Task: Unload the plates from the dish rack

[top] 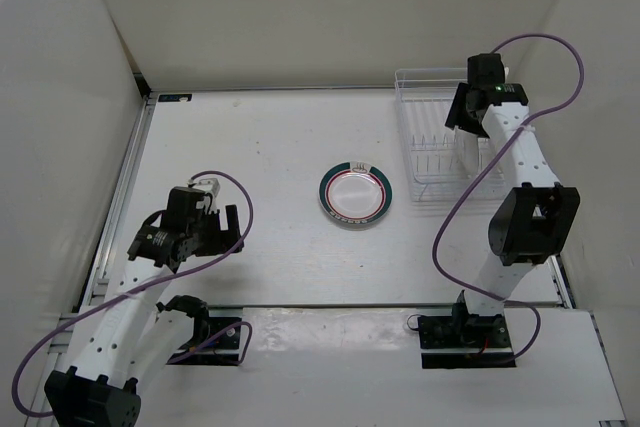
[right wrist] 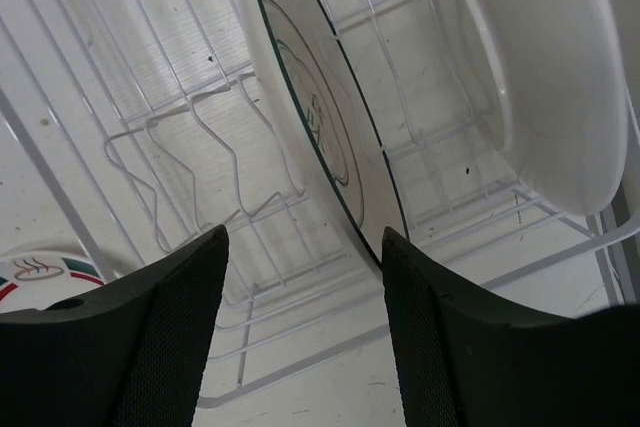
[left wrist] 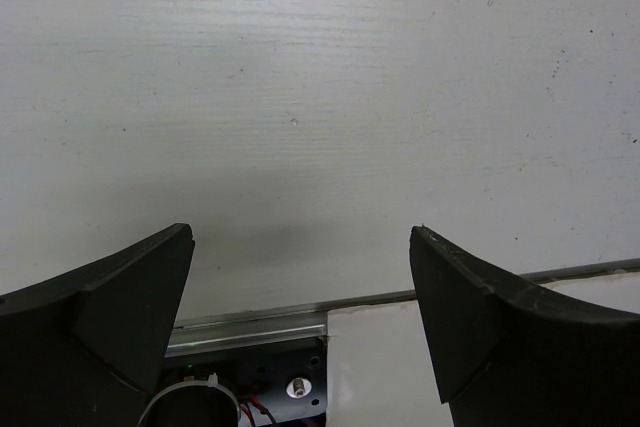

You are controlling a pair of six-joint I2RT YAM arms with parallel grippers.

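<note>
While the glossy green-rimmed plate (top: 355,195) lies flat on the matte table (top: 250,142) beside the white wire dish rack (top: 428,107), the thin-rimmed plate (right wrist: 320,117) stands on edge inside it, with the stippled black fingers of the right gripper (right wrist: 302,239) spread before it and the left gripper (left wrist: 300,235) likewise agape.

We find the rack (top: 437,142) at the far right of the counter (top: 250,147). A flat plate (top: 355,193) lies on the counter just left of the rack, near the middle. An upright plate (right wrist: 320,117) stands in the rack, with a dish (right wrist: 530,67) to its right. The right gripper (right wrist: 302,237) hangs over the rack. The left gripper (left wrist: 300,237) is over the near left of the counter, well apart from both plates.
</note>
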